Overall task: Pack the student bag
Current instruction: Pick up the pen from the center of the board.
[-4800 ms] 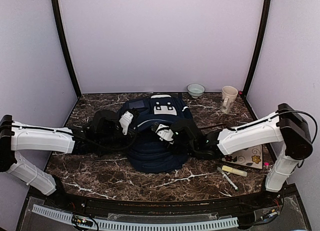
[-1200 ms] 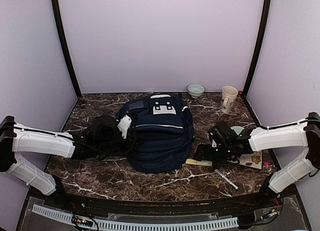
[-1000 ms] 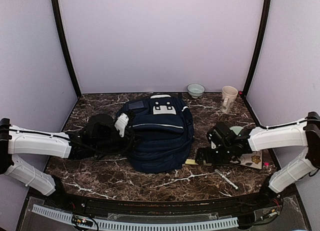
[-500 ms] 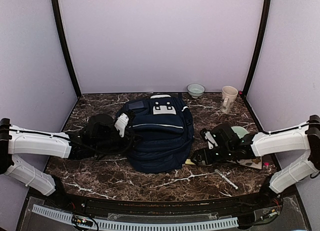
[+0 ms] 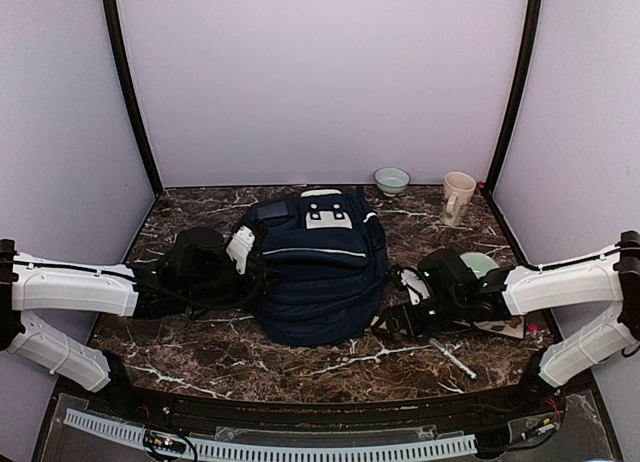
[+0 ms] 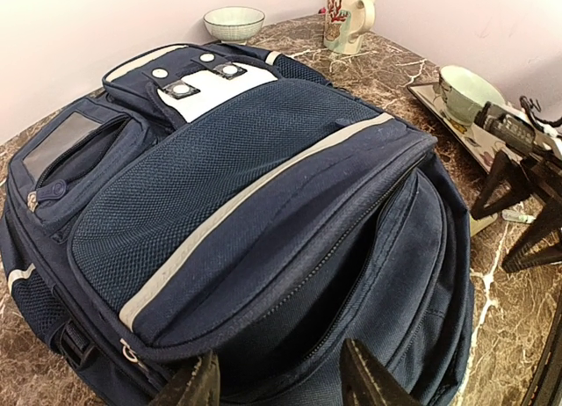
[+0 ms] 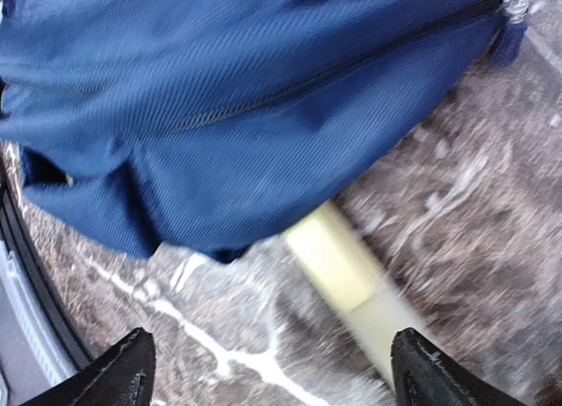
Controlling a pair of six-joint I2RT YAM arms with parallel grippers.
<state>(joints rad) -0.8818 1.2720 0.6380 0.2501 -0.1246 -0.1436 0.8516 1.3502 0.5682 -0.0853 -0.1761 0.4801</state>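
The student bag (image 5: 318, 267), navy with a white stripe, lies flat mid-table with its front pocket (image 6: 351, 248) gaping. My left gripper (image 5: 243, 248) is at the bag's left side. Its fingers (image 6: 198, 384) stand half closed with the pocket's lower lip between them. My right gripper (image 5: 397, 325) hangs low by the bag's right edge, jaws wide open. In the blurred right wrist view a yellow highlighter (image 7: 347, 270) lies on the marble between its fingers (image 7: 127, 371), one end next to the bag (image 7: 246, 98).
A small bowl (image 5: 391, 179) and a mug (image 5: 458, 197) stand at the back right. A pale green cup (image 5: 476, 263) rests on a flat white patterned board (image 5: 505, 320) behind the right arm. A pen (image 5: 455, 357) lies near the front right.
The right arm left the bag, and the highlighter now lies beside it. In the last second the right gripper swung left and down over the highlighter. The left gripper opened about halfway.
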